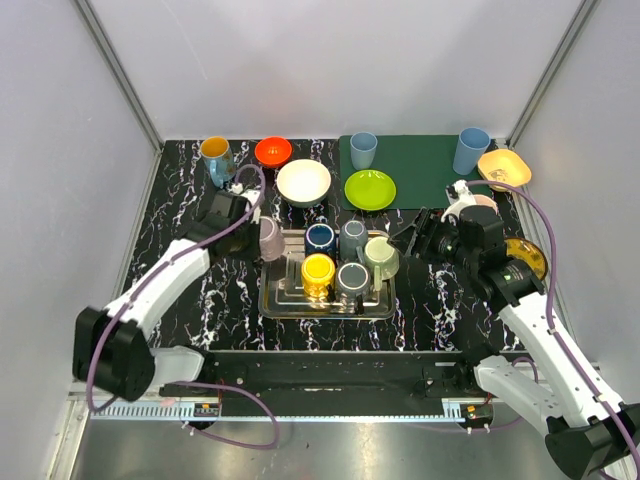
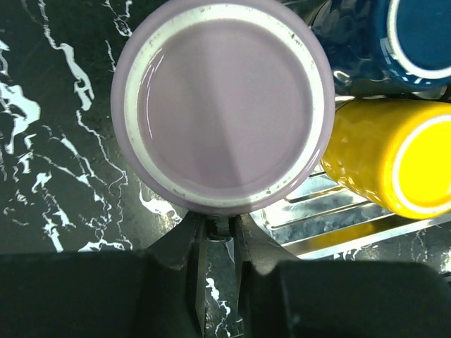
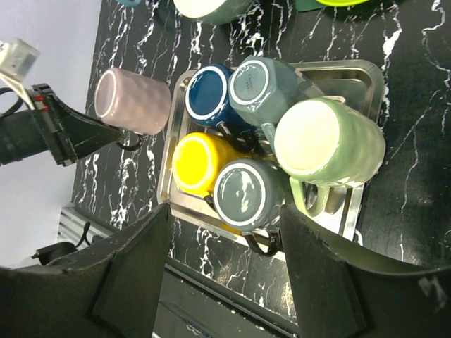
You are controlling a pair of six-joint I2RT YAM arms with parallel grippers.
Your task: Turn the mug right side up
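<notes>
left jaws: gripping lilac mug | right jaws: apart near tray

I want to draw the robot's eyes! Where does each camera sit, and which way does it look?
Top external: high behind the arms, looking down on the table; the left arm and right arm show, bases nearest.
Left wrist: on the left arm, facing the lilac mug's base; only the left gripper shows, shut on the handle.
Right wrist: on the right arm, looking down at the tray of mugs; the open right gripper frames it.
Shared: both wrist views show the lilac mug, yellow mug and navy mug.
</notes>
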